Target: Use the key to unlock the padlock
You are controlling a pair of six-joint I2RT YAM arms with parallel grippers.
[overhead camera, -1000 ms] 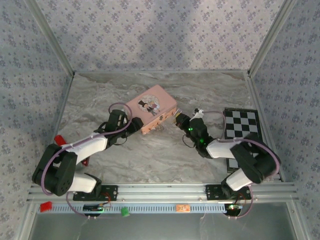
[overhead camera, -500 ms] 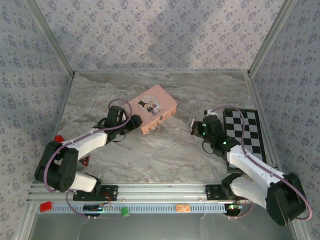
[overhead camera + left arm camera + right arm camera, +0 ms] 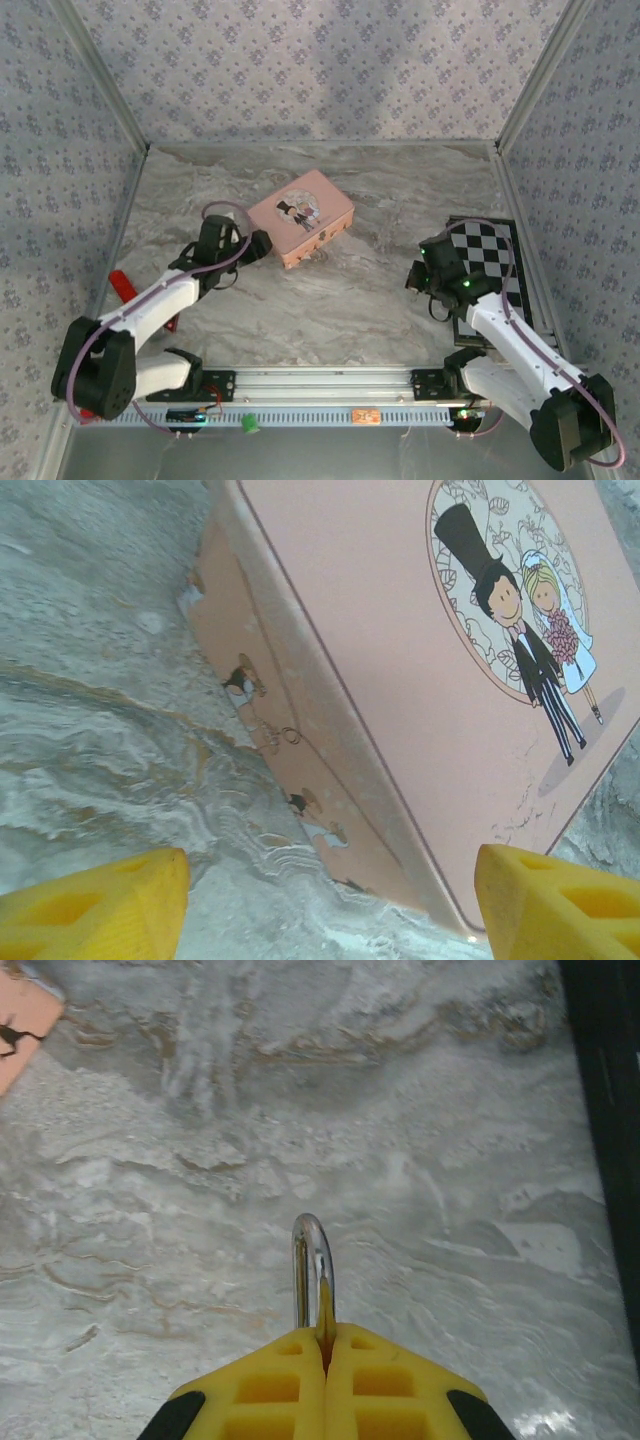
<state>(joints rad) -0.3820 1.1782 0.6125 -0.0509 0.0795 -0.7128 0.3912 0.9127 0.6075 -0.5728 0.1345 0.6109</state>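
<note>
My right gripper (image 3: 326, 1335) is shut on the padlock (image 3: 311, 1260). The silver U-shaped shackle sticks out ahead of the yellow pads (image 3: 270, 1385), and a sliver of brass shows in the seam between them. In the top view that gripper (image 3: 414, 274) hovers over the marble right of centre, apart from the pink tin (image 3: 301, 215). My left gripper (image 3: 330, 905) is open, its yellow fingertips (image 3: 100, 905) spread wide at the tin's near left corner (image 3: 430, 700). In the top view it (image 3: 256, 244) sits just left of the tin.
A black-and-white checkered board (image 3: 492, 255) lies at the right edge beside the right arm. A red object (image 3: 120, 284) lies by the left wall behind the left arm. Patterned walls close in three sides.
The right arm has drawn back from the pink tin, down and to the right, with the padlock in its grip. The left arm has shifted slightly left, its gripper staying by the tin.
</note>
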